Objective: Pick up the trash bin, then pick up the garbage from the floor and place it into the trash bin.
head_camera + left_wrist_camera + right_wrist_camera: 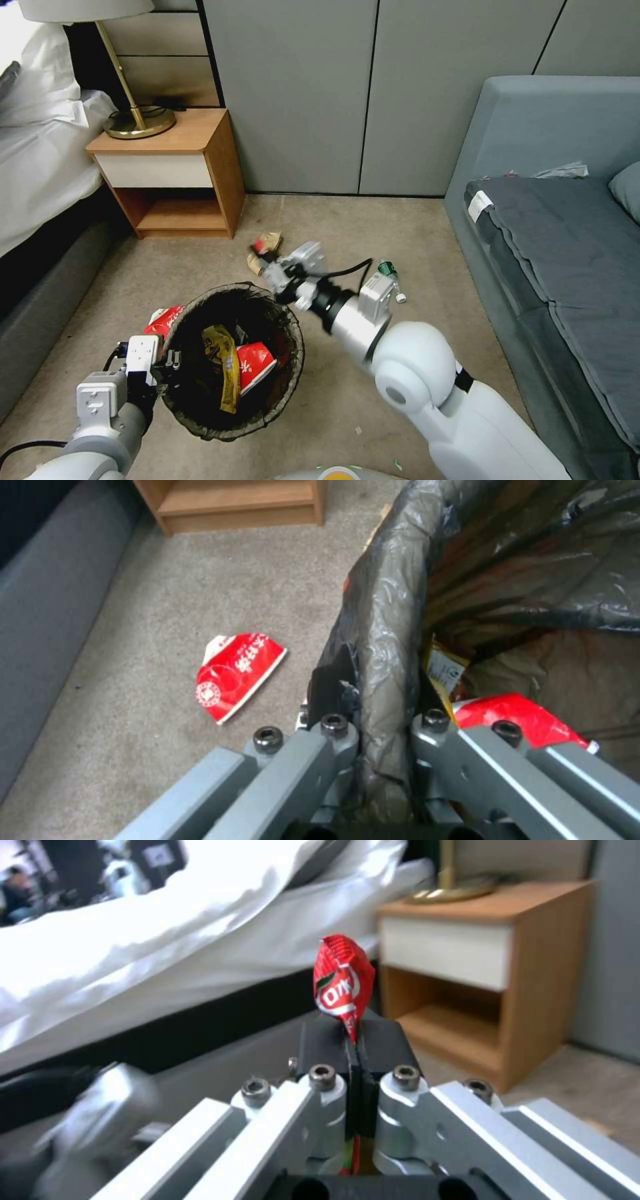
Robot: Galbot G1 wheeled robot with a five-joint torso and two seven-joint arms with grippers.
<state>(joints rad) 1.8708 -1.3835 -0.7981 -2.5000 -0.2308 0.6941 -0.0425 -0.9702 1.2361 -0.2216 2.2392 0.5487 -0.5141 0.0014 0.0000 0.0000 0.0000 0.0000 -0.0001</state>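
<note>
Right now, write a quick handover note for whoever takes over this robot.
Left end effector: shut on the trash bin rim, holding it beside the robot.
Right end effector: shut on a red wrapper, near the bin's far rim.
Done: a yellow wrapper and a red carton are in the bin.
Left: drop the red wrapper in; then the red carton on the floor, the green bottle and the brown scrap.

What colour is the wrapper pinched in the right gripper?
Red wrapper with white lettering; right wrist view shows it best.

A bedroom: white-sheeted bed (pixel 40 153), wooden nightstand (pixel 177 173) with lamp (pixel 127 100), grey sofa (pixel 560 220).
</note>
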